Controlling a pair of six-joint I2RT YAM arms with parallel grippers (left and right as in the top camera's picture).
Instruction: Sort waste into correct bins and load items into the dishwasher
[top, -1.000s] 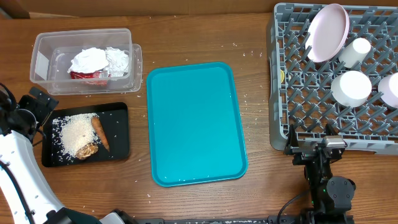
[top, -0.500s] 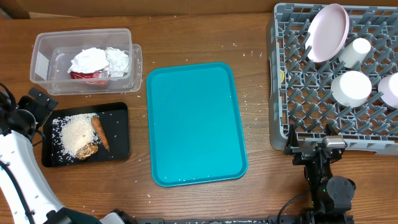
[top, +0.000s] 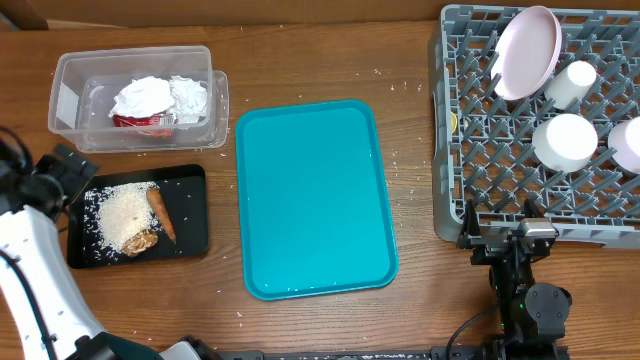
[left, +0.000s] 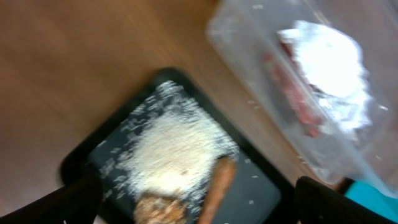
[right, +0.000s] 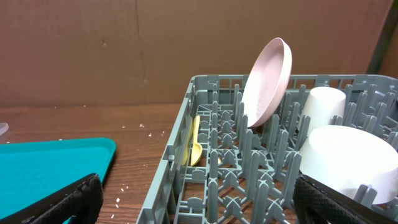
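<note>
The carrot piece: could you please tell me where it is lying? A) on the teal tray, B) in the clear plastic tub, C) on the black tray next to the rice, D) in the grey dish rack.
C: the carrot piece lies on the black tray, against the rice.

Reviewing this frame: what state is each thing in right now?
Tub, holds napkins and wrapper.
Black tray, holds rice, carrot, brown chunk.
Teal tray, flat on table.
Pink plate, on edge in rack.
Spoon, standing in rack.
Bowl, looks upside down in rack.
Cup, in rack.
Left gripper, open, empty.
Right gripper, open, empty.
</note>
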